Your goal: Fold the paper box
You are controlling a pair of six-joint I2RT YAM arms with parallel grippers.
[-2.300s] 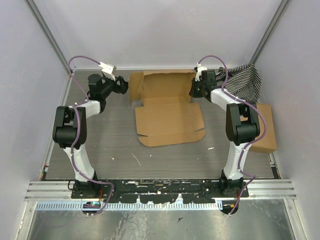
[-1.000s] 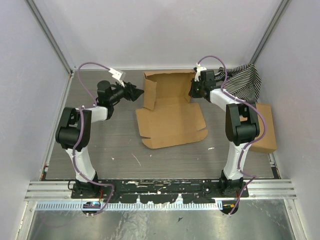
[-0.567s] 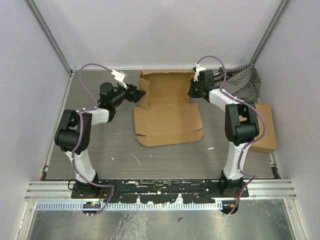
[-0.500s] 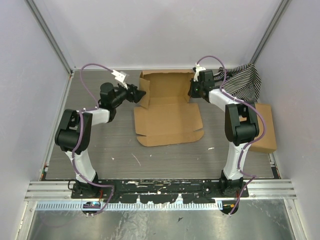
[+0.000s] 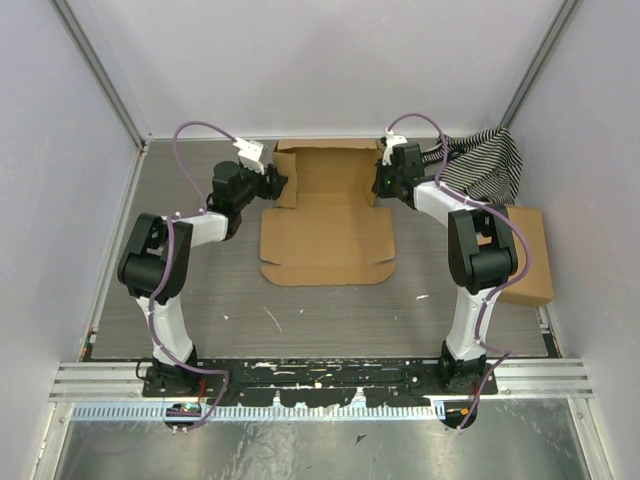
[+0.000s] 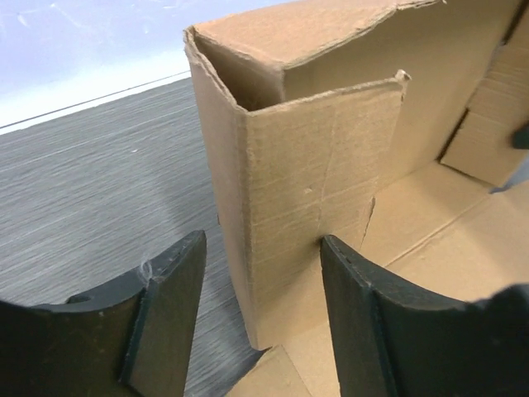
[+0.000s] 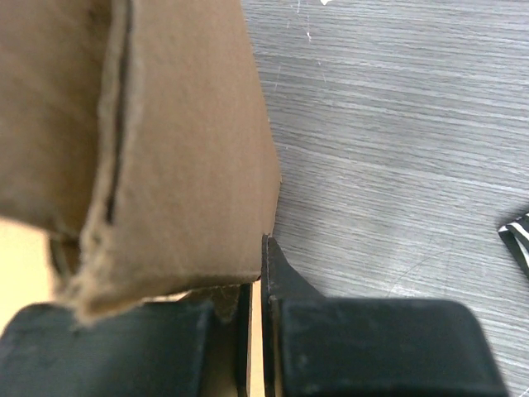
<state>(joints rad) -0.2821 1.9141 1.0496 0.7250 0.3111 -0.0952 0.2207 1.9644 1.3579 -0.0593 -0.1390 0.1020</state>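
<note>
Paper box, look: the paper box (image 5: 325, 235) is plain brown corrugated cardboard, only part folded. A broad flat panel lies toward my bases, notched at its near corners. Its far end stands up as a back wall, with a side flap raised at the left and another at the right.
Paper box, place: it sits mid-surface, toward the far end, between my two grippers.
Left flap, close up: it is upright and meets the back wall at a corner. Its top edge is rough and faint crease lines cross its face.
Left gripper: my left gripper (image 5: 272, 180) has its fingers apart, one on each side of the left flap. The outer finger is clear of the cardboard.
Right gripper: my right gripper (image 5: 381, 183) has its fingers pressed together on the thin edge of the box's right wall.
Surface: the surface (image 5: 200, 280) is grey with a wood grain and a few pale scuffs.
Room: pale walls (image 5: 330, 60) close in three sides. A metal rail (image 5: 320, 378) runs along the near edge.
Far right corner: a black-and-white striped cloth (image 5: 485, 165) is bunched there.
Right edge: a smaller cardboard box (image 5: 530, 255) lies apart from the paper box.
</note>
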